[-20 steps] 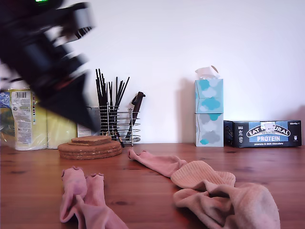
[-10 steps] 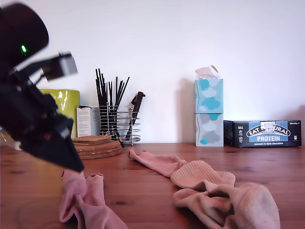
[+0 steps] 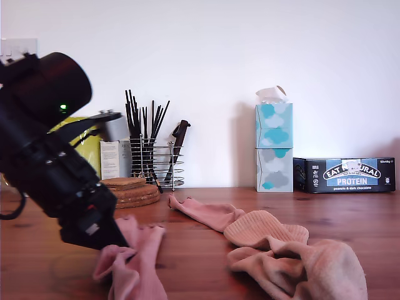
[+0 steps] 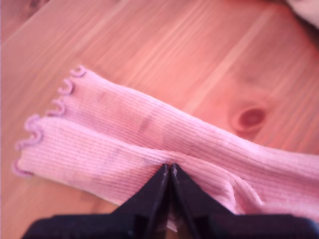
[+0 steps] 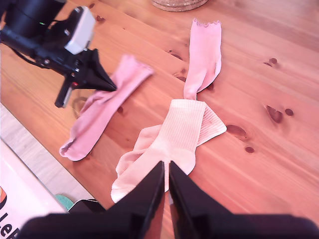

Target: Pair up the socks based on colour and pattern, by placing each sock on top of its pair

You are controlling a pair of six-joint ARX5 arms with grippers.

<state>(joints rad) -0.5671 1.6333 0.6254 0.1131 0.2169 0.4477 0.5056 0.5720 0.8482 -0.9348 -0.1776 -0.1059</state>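
Observation:
My first gripper (image 3: 116,241) (image 4: 167,170) (image 5: 107,86) is low at the exterior view's left, shut on a rose-pink sock (image 3: 134,262) (image 4: 149,132) (image 5: 102,107) with a frilly cuff, pinching a fold near mid-length. A second pink sock (image 3: 203,212) (image 5: 204,55) lies stretched out farther back. Its toe end runs under two overlapping peachy-beige ribbed socks (image 3: 265,228) (image 5: 182,132) at the exterior view's right. My second gripper (image 5: 166,169) hangs high above the beige socks, shut with nothing in it. Its arm does not show in the exterior view.
Round cork mats (image 3: 131,190) (image 5: 179,4), a wire rack of black sticks (image 3: 150,159), stacked tissue boxes (image 3: 274,147) and a protein bar box (image 3: 347,175) line the back wall. The table's near edge (image 5: 35,147) runs close to the held sock.
The first arm swung down from high at the exterior view's left onto the pink sock. The sock has bunched up and shifted toward that view's right.

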